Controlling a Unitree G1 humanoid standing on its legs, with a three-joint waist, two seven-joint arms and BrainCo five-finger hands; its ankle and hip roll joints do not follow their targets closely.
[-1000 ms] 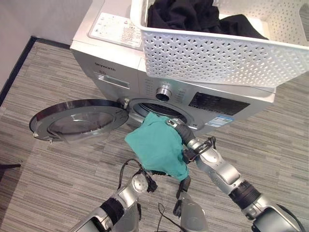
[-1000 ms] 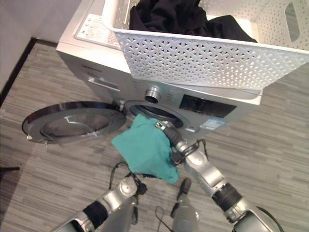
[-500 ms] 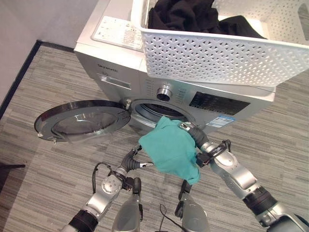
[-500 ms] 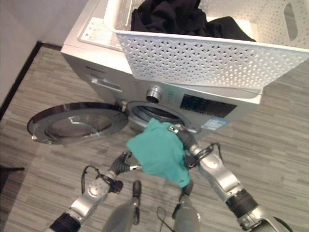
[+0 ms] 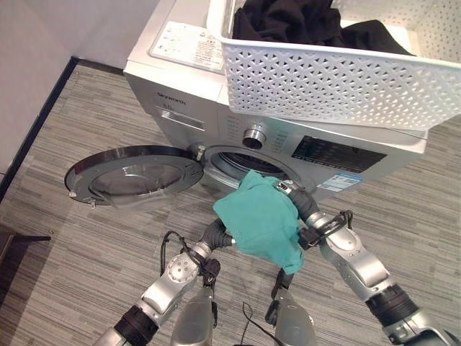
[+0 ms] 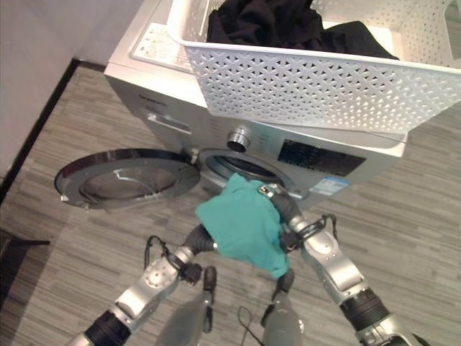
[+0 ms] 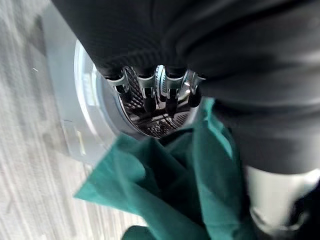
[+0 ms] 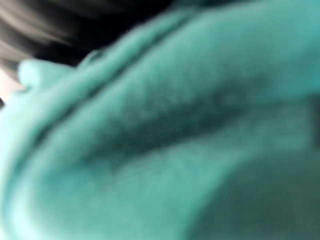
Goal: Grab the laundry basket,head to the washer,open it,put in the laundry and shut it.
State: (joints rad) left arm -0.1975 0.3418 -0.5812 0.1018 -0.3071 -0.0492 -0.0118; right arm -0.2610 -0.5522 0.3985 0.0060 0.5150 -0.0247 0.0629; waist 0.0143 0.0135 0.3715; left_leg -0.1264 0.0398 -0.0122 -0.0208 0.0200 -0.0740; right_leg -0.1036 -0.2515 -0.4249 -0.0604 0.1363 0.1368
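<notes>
Holding a teal cloth point(image 5: 263, 220) at the open washer point(image 5: 189, 94) — right hand point(image 5: 297, 201) fingers hidden; left hand point(image 7: 155, 90) fingers straight.

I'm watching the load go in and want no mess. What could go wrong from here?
1. The teal garment hangs outside the washer opening with much cloth drooping; part may catch on the rim or slip to the floor.
2. The open door lies low beside the left hand; the arm might bump it.
3. The white basket of dark clothes overhangs the washer's front edge and might tip if jolted.
</notes>
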